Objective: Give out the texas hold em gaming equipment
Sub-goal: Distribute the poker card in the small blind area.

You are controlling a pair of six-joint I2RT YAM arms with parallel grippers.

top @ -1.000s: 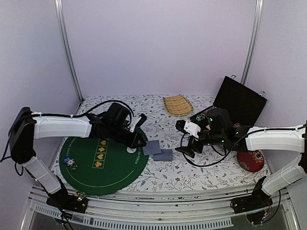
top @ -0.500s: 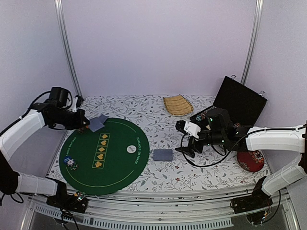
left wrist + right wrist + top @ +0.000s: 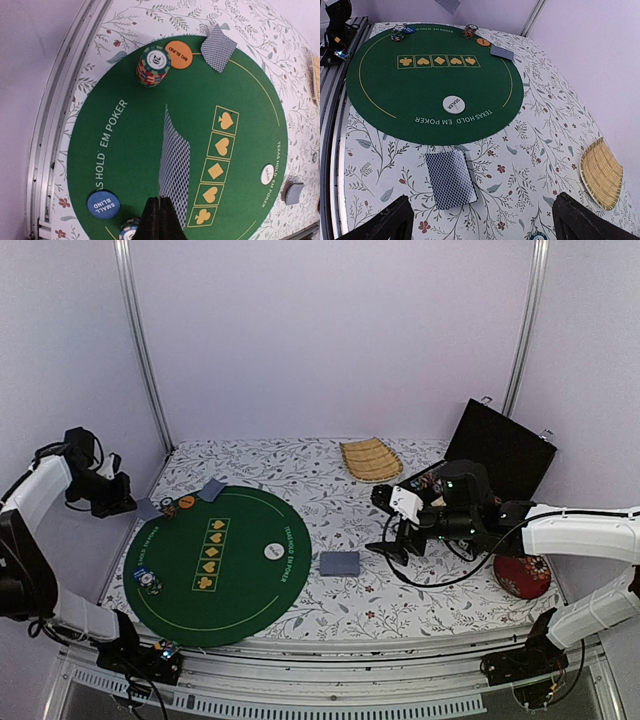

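A round green poker mat [image 3: 225, 575] fills the left of the table. My left gripper [image 3: 130, 504] hovers off its far-left edge, shut on a grey-blue-backed card [image 3: 175, 160] that I see edge-on. Another card [image 3: 212, 489] lies face down on the mat's far rim, beside an orange token [image 3: 178, 54] and a chip stack [image 3: 151, 65]. A blue token [image 3: 103, 205] and a second chip stack [image 3: 151, 583] sit at the near left. The deck [image 3: 451, 178] lies just right of the mat, by the white dealer token [image 3: 453, 104]. My right gripper [image 3: 485, 225] hangs open to the right of the deck.
A tan woven tray [image 3: 371, 458] sits at the back centre. An open black case [image 3: 500, 448] stands at the back right, and a red patterned cushion [image 3: 522, 575] lies below the right arm. Metal rails run along the table's left and near edges.
My left arm swung from the deck across the mat to the far left with a card. One card now lies on the mat's far rim. The right gripper shifted slightly.
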